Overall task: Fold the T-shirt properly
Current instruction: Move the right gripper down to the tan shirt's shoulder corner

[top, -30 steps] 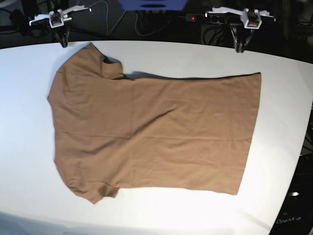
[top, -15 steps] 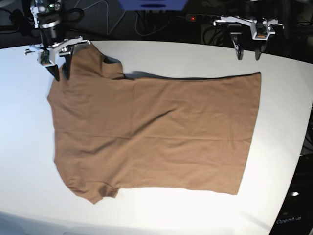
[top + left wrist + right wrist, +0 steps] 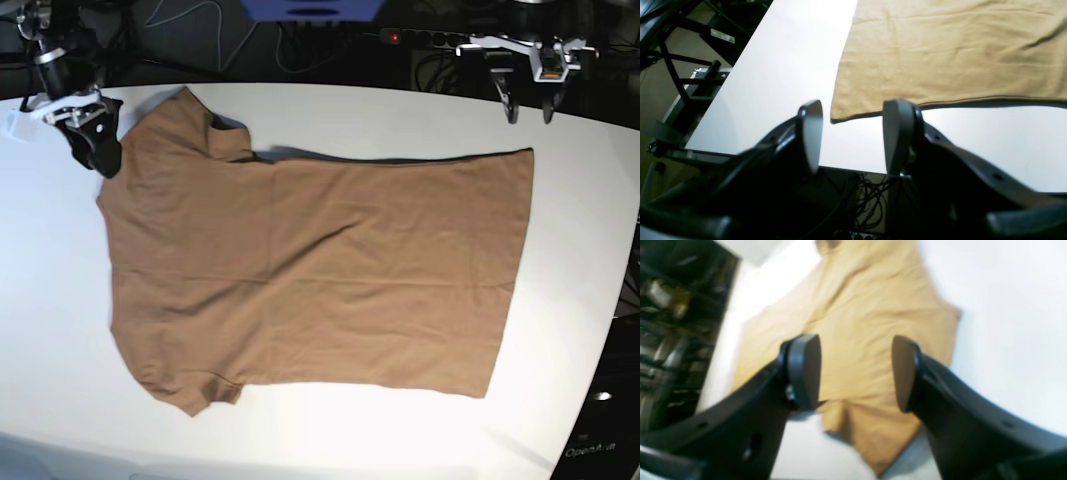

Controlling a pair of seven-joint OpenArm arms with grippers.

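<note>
The tan-brown T-shirt [image 3: 310,265] lies flat on the white table [image 3: 575,260], sleeves at the left and hem at the right. My left gripper [image 3: 528,114] hangs open above the table's far edge, just beyond the shirt's far hem corner [image 3: 832,119]. In the left wrist view that gripper [image 3: 853,136] holds nothing between its fingers. My right gripper [image 3: 100,158] is open at the far left, beside the far sleeve. The blurred right wrist view shows it [image 3: 855,373] open above the T-shirt [image 3: 867,323], with sleeve cloth underneath.
Behind the table's far edge are a power strip with a red light [image 3: 398,37], cables and a blue object [image 3: 312,8]. The table's rounded edge drops off at the right [image 3: 622,300]. A metal frame stands beside the table [image 3: 683,76].
Both grippers went from shut to open. The right arm rose and moved to the far sleeve, then shifted slightly left and turned. The left gripper moved a little to the right along the far edge.
</note>
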